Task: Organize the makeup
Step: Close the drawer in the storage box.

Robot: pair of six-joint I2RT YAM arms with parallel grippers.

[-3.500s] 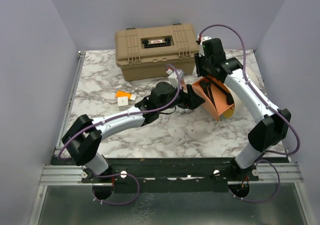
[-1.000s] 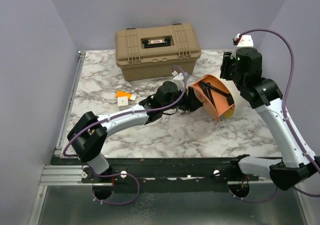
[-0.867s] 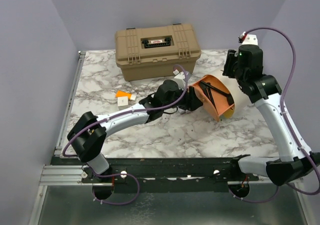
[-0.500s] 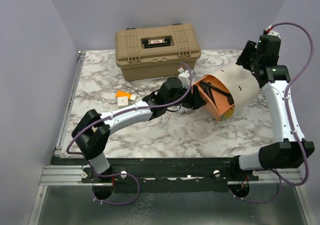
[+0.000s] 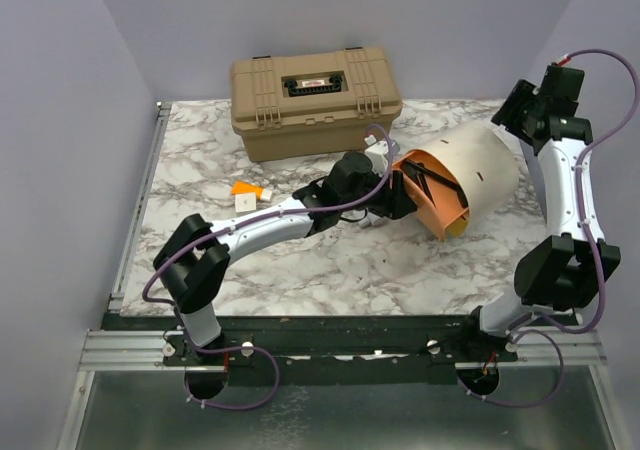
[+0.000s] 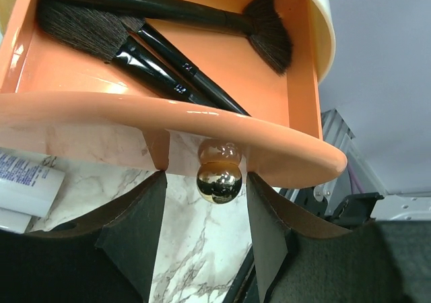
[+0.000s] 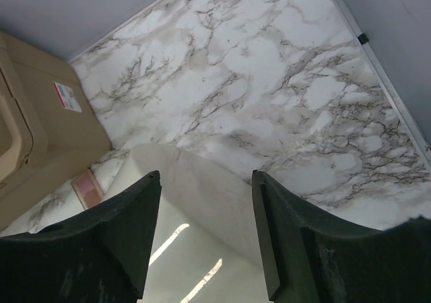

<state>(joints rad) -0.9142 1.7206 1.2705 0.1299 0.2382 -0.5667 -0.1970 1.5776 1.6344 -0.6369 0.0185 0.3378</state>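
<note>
The cream-and-orange round pouch (image 5: 475,165) lies on its side with its orange mouth facing left. Black brushes (image 5: 432,186) lie inside it and show close up in the left wrist view (image 6: 161,47). My left gripper (image 5: 398,198) is open at the pouch's orange rim (image 6: 202,118), its fingers on either side of a small gold ball (image 6: 219,182) without touching it. A pale tube (image 6: 25,185) lies on the table beside the pouch. My right gripper (image 5: 512,115) is open and empty, raised over the pouch's far right side (image 7: 202,202). An orange tube (image 5: 244,187) and a small white block (image 5: 245,203) lie at the left.
The big tan hard case (image 5: 313,98) stands shut at the back, just behind the left gripper; it also shows in the right wrist view (image 7: 40,121). Marble table (image 5: 300,270) with side walls; the right wall is close to my right arm.
My right arm has let go of the pouch and swung up and away to the far right. My left gripper has shifted slightly right, staying at the pouch's mouth.
</note>
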